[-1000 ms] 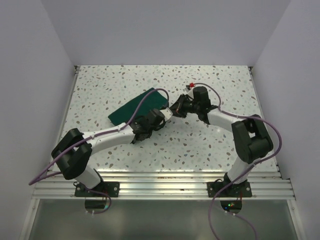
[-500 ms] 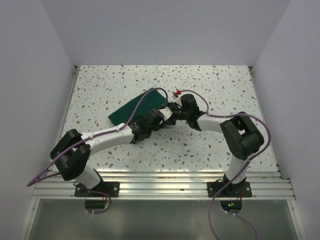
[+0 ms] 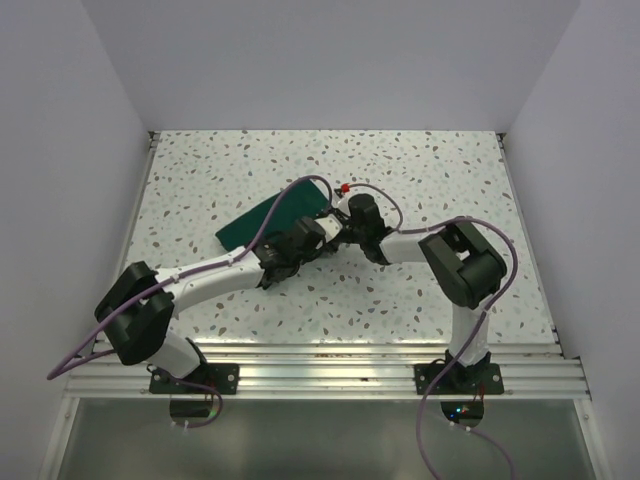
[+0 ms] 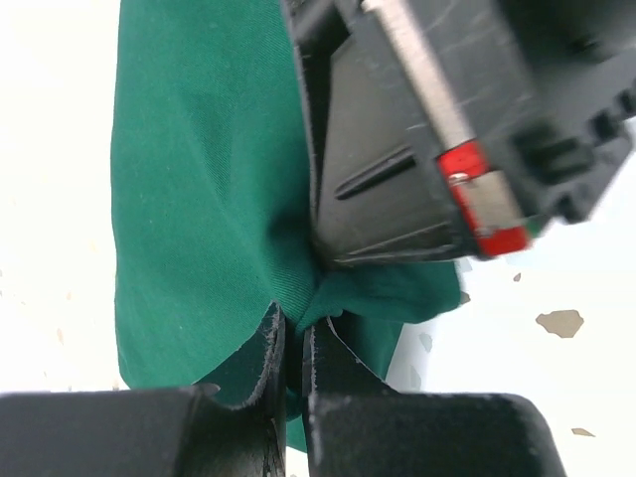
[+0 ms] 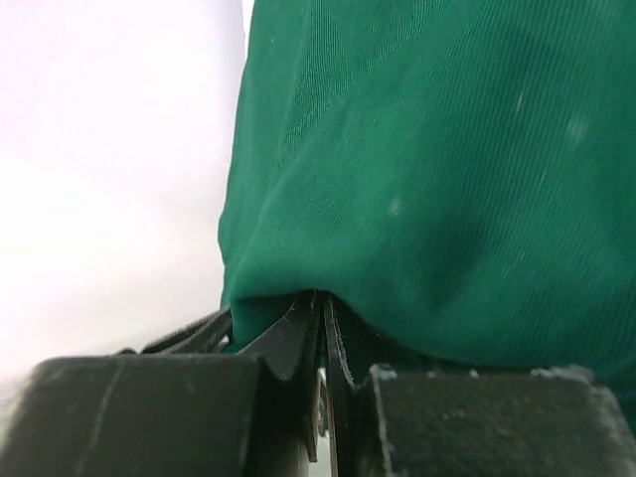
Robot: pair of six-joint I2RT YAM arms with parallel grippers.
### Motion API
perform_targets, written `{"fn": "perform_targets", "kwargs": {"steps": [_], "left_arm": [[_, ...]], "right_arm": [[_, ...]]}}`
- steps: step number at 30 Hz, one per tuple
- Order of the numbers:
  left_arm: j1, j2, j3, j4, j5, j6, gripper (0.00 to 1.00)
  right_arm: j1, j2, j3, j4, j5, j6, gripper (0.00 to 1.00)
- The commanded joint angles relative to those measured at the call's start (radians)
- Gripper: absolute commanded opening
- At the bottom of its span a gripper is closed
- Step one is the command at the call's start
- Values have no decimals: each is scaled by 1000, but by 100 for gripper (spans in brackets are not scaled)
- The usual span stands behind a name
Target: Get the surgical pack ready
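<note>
- Top external: cloth [image 3: 262, 222], near corner covered; grip indistinct.
- Left gripper [image 4: 295, 323]: clenched on a cloth fold.
- Right gripper [image 5: 322, 303]: clamped on the cloth edge, fingertips buried.

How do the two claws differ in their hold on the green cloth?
The left claw pinches a small pucker of the green cloth; the right claw bites a fold draping over it. The left arm reaches in stretched out; the right arm is sharply bent. Both are shut on the cloth, close together.
</note>
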Motion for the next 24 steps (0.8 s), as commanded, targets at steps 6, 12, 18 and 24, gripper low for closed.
{"fn": "perform_targets", "kwargs": {"steps": [6,12,18,24], "left_arm": [[-22,-40,45,81,66,-34,0],[-25,-12,76,79,109,-38,0],[-24,17,114,56,152,-67,0],[-24,26,113,42,206,-112,5]], "right_arm": [[69,121,64,167,170,84,5],[85,121,51,198,263,85,7],[81,112,78,103,336,-5,12],[58,150,120,114,325,-16,14]]}}
